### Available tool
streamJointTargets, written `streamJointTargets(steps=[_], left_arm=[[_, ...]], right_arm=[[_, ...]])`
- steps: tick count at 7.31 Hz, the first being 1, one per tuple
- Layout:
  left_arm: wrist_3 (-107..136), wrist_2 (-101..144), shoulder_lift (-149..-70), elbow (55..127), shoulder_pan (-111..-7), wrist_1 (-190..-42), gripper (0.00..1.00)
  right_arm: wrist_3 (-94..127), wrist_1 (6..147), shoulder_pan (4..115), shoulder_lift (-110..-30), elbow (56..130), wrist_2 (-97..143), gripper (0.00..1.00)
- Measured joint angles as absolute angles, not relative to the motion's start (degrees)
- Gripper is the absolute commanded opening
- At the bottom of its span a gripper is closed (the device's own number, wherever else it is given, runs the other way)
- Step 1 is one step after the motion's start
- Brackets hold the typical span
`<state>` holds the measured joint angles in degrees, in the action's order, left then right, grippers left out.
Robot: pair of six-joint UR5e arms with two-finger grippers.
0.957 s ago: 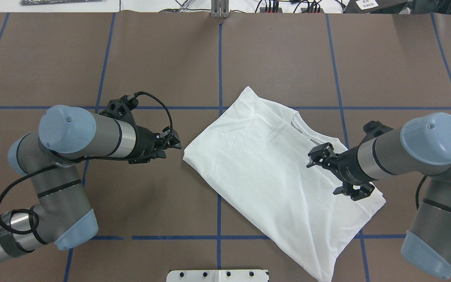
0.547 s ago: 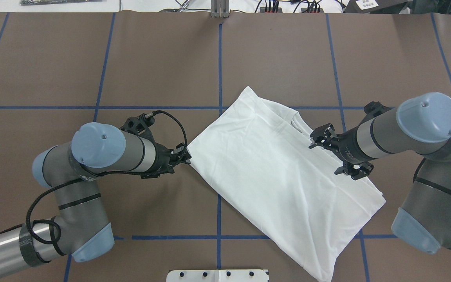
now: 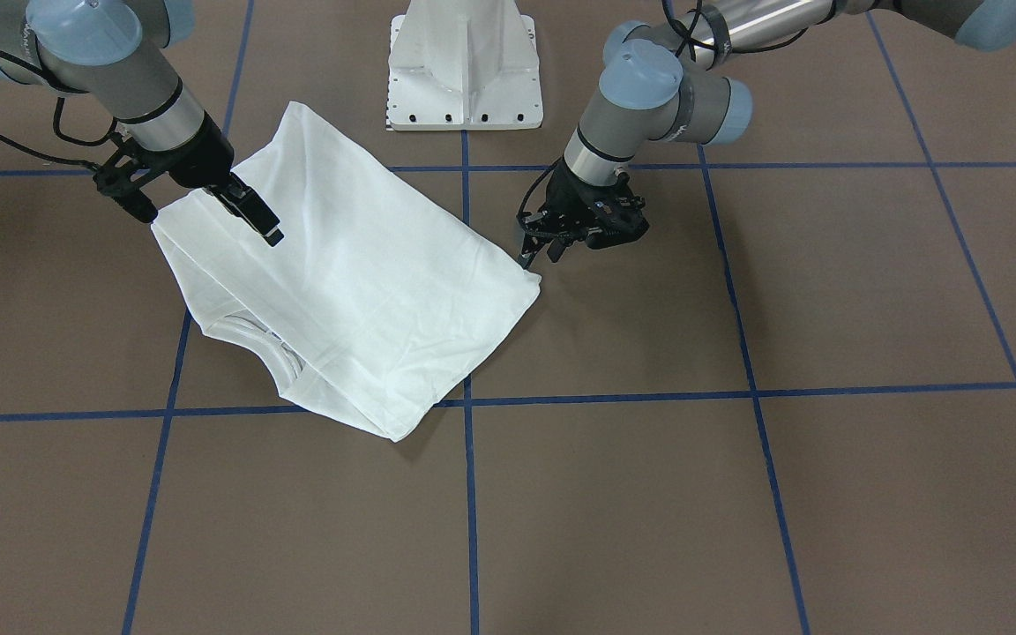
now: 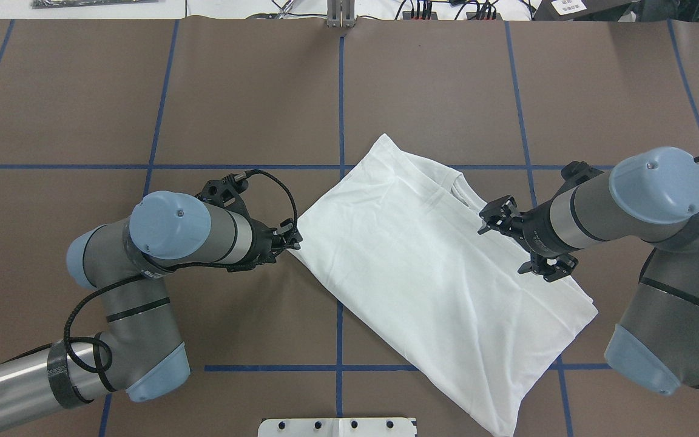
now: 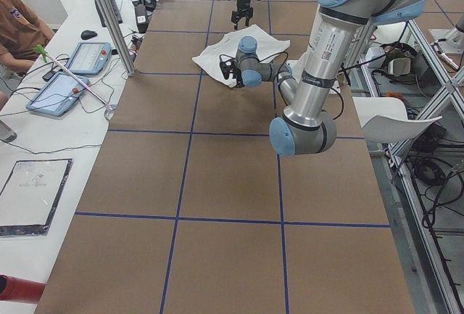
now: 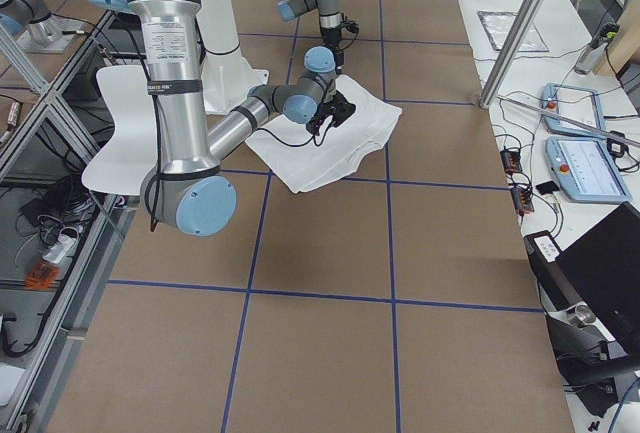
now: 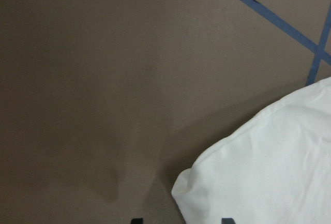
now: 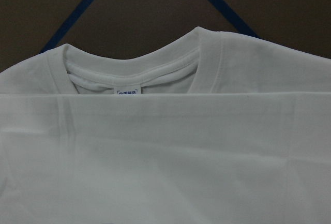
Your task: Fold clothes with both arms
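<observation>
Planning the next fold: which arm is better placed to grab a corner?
Left, likely: the left gripper, open, straddles a corner of the T-shirt; the right gripper hangs open near the collar.

Plain white on the shirt (image 4: 422, 267), with a small white neck label (image 8: 128, 92) printed in blue. Dull brown on the table (image 4: 252, 91), gridded with blue tape lines (image 4: 340, 91). Silver-grey on the left arm (image 4: 228, 237) and right arm (image 4: 574, 221), with pale-blue caps (image 4: 170, 226) and black cables (image 4: 276, 182).
</observation>
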<state>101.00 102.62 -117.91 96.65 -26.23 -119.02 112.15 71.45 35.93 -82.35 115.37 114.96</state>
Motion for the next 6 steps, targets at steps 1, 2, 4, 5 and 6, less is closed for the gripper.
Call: streamJointTargets(steps=[1, 2, 4, 5, 6], left_arm=[[101.02, 102.59, -118.42, 96.22, -26.21, -119.1, 0.54], [101.01, 102.58, -119.07, 95.41, -26.2, -119.2, 0.52], [101.03, 101.54, -120.37, 93.54, -26.14, -119.32, 0.13], [101.08, 101.05, -120.63, 92.9, -26.13, -119.32, 0.0], [101.0, 100.68, -120.57, 92.62, -26.21, -119.3, 0.0]], right_arm=[[112.15, 71.46, 35.84, -82.35, 115.23, 114.94, 1.0], [112.15, 71.45, 35.77, -82.34, 115.08, 114.86, 1.0], [112.15, 71.46, 35.54, -82.28, 114.9, 114.43, 1.0], [112.15, 71.46, 35.35, -82.24, 114.81, 114.06, 1.0], [112.15, 71.44, 35.13, -82.16, 114.72, 113.81, 1.0]])
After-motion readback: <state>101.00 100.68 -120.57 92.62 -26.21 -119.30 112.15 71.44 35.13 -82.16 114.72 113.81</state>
